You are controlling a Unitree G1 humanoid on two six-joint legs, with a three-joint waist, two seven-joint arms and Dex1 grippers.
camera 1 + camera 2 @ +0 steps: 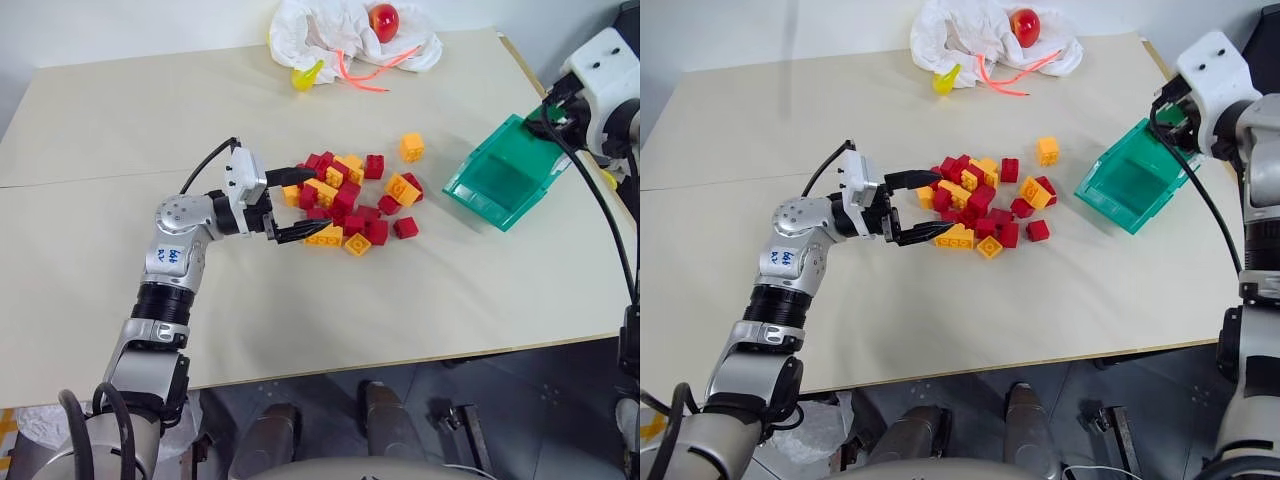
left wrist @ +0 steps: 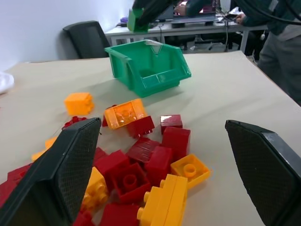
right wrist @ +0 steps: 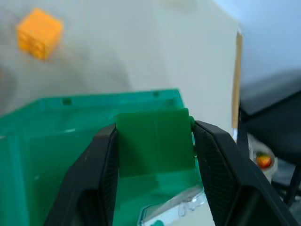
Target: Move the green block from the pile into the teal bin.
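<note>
The green block is pinched between the two black fingers of my right gripper. It hangs just above the rear wall of the teal bin, which stands tilted near the table's right edge. From the left wrist view the same block shows above the bin. The pile of red, yellow and orange bricks lies at mid-table. My left gripper is open and level at the pile's left edge, with its fingers on either side of the nearest bricks and nothing held.
One orange brick lies apart between the pile and the bin. A crumpled white bag with a red ball and a yellow piece sits at the far edge. Beyond the table are a person and a black chair.
</note>
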